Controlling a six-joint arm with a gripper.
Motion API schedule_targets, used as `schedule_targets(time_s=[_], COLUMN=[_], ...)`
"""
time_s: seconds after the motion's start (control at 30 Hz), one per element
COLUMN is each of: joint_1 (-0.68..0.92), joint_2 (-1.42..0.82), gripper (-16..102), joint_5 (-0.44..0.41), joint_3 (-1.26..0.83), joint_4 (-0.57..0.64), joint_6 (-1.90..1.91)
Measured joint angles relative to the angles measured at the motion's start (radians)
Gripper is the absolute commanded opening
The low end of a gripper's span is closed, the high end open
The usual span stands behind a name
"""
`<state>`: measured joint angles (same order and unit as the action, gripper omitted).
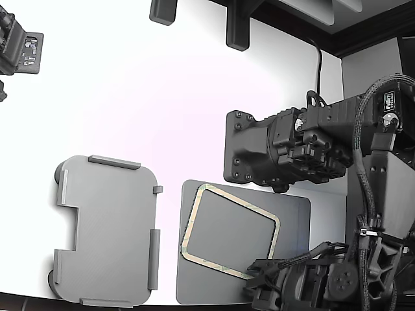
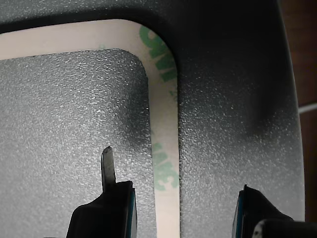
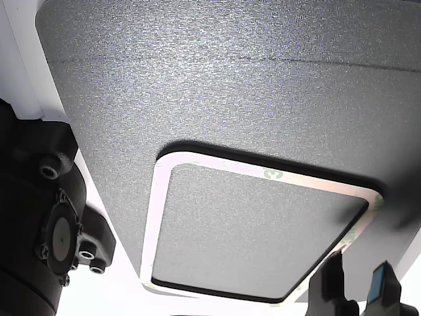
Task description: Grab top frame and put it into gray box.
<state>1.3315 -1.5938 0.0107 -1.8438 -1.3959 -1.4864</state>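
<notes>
Tan-beige with pale green patches, the top frame (image 1: pixel 229 231) is a thin rectangular ring with rounded corners and a hollow centre. It lies flat and slightly rotated on a dark gray textured mat (image 1: pixel 295 220), which rests on a white table (image 1: pixel 149 97). In the exterior view the mat sits toward the lower middle.

Just beside the mat, on the exterior view's left, sits the gray box (image 1: pixel 107 230), a light gray shallow tray with raised edge tabs and a stepped notch on one side. It does not touch the frame.

A black robot arm (image 1: pixel 285 152) reaches in from the exterior view's right, above the mat. A second dark arm part shows at the bottom right.

In the wrist view the gripper (image 2: pixel 183 208) hangs close over the mat with its 2 black fingers (image 2: pixel 111 208) spread apart, grasping nothing. 1 side of the frame (image 2: pixel 166 148) runs between them, near a rounded corner, with a thin metal blade standing up at one finger.
</notes>
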Motion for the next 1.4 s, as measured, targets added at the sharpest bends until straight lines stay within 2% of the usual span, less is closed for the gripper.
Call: schedule_targets(time_s=[0.37,0.53,1.0,1.4], joint_1=[-0.032,-0.032,-0.043,-0.043], joint_2=[0.002,-0.002,0.044,0.067], gripper=[81,76,72,53], joint_5=[0.015,0.015,0.015,0.017], joint_3=[-0.035,-0.049,-0.021,0.011], joint_4=[0.02,0.026,0.043,0.017], joint_6=[-0.028,-0.032,-0.075,-0.074])
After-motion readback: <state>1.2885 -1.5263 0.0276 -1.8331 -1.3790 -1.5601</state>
